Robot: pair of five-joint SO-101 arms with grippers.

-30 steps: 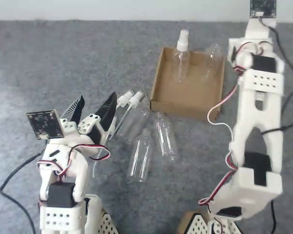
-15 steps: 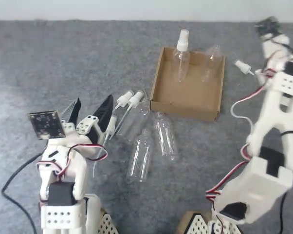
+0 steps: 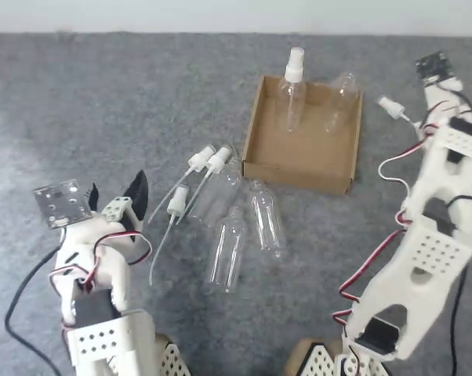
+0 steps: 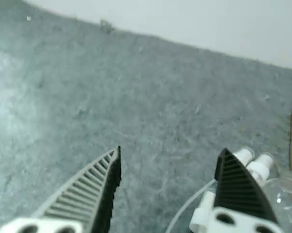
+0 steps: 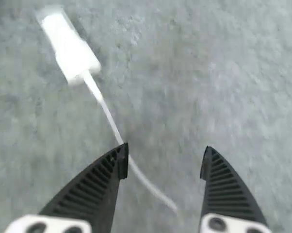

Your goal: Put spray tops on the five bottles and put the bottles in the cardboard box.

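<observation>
Spray top (image 3: 390, 106) lies apart from cardboard box (image 3: 303, 153), right edge

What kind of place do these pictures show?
Probably a small lab or hobby test bench: two small white arms with loose wires stand on a grey carpet-like cover, with a plain pale wall behind and clear plastic bottles and a cardboard box laid out.

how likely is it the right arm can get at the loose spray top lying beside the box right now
Probably yes. The right gripper hangs open close above the spray top, whose tube runs in between the jaws. Only bare carpet surrounds it; nothing blocks the way.
</observation>
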